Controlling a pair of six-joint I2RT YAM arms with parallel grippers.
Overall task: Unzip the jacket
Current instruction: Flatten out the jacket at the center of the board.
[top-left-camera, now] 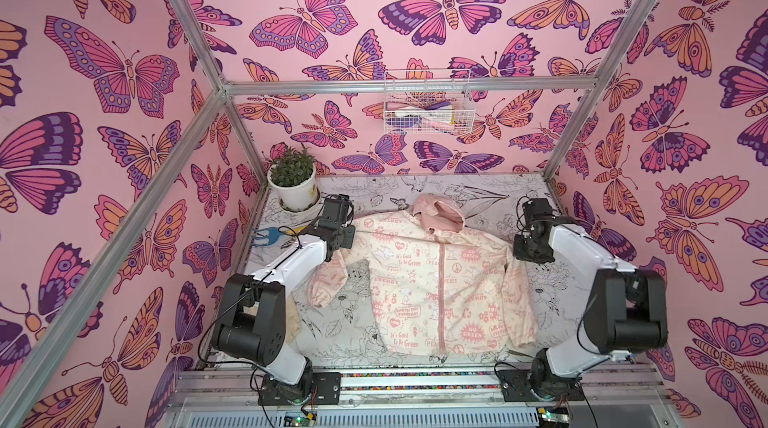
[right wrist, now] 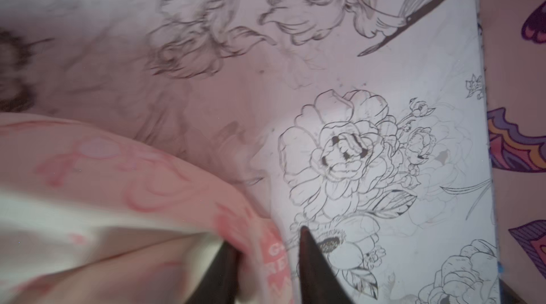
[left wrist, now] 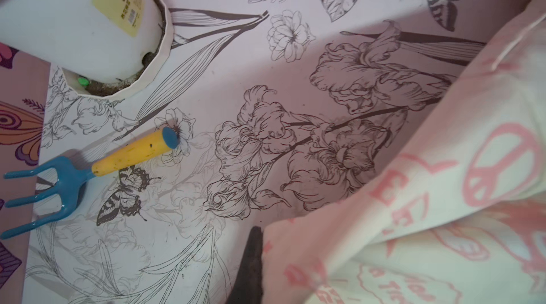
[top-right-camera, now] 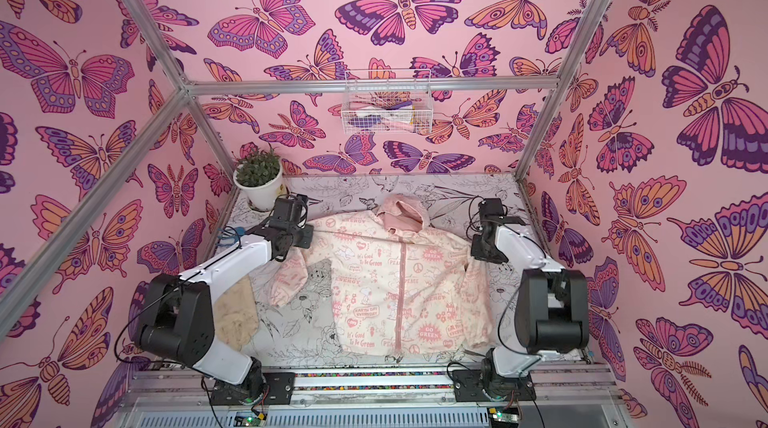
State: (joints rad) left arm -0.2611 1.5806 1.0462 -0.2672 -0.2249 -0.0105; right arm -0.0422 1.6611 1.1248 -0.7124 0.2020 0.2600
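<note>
Left gripper (left wrist: pixel 258 243) clamped shut on a pinch of cloth partway down a sleeve of the jacket (top-left-camera: pixel 432 280), at 10 o'clock of the garment in both top views. The right gripper (right wrist: pixel 266 237) sits at 2 o'clock, jaws partly apart with a fold of printed fabric lying between them (not visibly clamped). We judge both arms are posted at the sleeves to spread and steady the garment before the slider is tackled.

The jacket lies front-up mid-table (top-left-camera: pixel 478 193), hood (top-left-camera: pixel 440 213) toward 12, hem toward 6, and its pink zipper (top-left-camera: pixel 442 293) is closed along its whole run.

We cannot make out the zipper pull near the collar. The left gripper's second finger is buried under cloth, and the right wrist view is blurred. A beige cloth (top-right-camera: pixel 235 313) at 8 o'clock is half-hidden behind the left arm.
</note>
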